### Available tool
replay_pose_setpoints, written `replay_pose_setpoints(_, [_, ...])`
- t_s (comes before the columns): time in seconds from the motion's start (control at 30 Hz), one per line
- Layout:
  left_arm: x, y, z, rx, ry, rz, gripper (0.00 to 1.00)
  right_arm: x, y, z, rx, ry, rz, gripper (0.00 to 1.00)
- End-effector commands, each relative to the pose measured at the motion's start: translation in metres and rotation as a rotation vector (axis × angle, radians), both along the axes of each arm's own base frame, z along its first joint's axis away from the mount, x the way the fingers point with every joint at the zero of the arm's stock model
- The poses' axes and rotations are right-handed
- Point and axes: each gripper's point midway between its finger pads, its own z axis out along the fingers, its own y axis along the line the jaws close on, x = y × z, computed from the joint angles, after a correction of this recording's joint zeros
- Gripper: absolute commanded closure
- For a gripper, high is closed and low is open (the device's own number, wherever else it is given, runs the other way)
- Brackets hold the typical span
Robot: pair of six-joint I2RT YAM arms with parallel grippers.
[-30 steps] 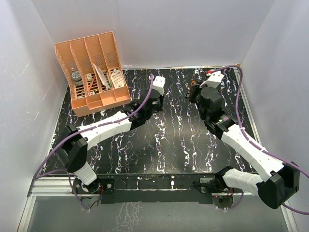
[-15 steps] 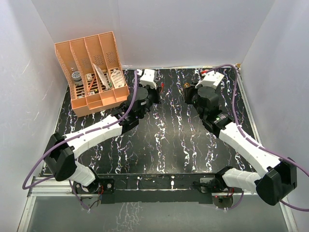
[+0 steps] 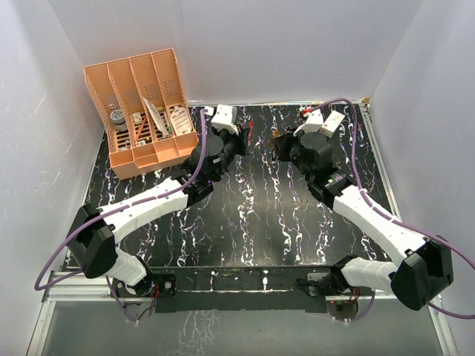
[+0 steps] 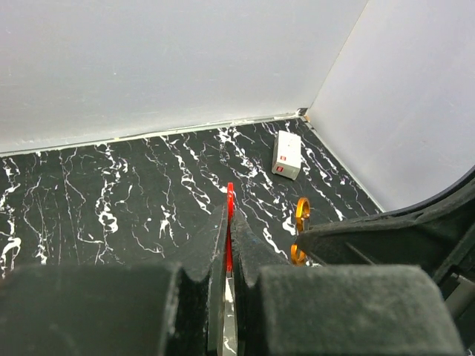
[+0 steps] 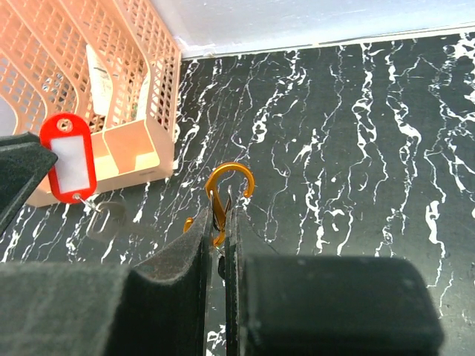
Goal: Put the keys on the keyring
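Black marbled table (image 3: 252, 222), white walls (image 3: 223, 44), an orange rack (image 3: 141, 111) at ten o'clock. The left gripper (image 4: 228, 222) and right gripper (image 5: 221, 222) have swung in to twelve o'clock and face each other. The left is clamped on the red key (image 5: 68, 156). The right pinches the keyring (image 5: 229, 166), hook outward. They are near but apart, so threading looks next.

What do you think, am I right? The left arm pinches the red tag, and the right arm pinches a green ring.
No. The ring is orange-gold, not green; the right wrist view shows it in the jaws of the right gripper. The left gripper does pinch the red tag.
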Motion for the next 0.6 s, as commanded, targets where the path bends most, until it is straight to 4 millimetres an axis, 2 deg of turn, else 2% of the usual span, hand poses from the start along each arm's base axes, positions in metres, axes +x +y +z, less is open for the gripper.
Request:
replay_pose_setpoints(0.0, [-0.004, 0.003, 0.03, -0.087, -0.061, -0.005, 1.0, 0.002, 0.012, 0.026, 0.07, -0.074, 0.051, 1.0])
replay_pose_setpoints(0.57, [0.001, -0.01, 0.019, -0.109, -0.07, -0.03, 1.0, -0.003, 0.023, 0.034, 0.114, -0.075, 0.107, 1.0])
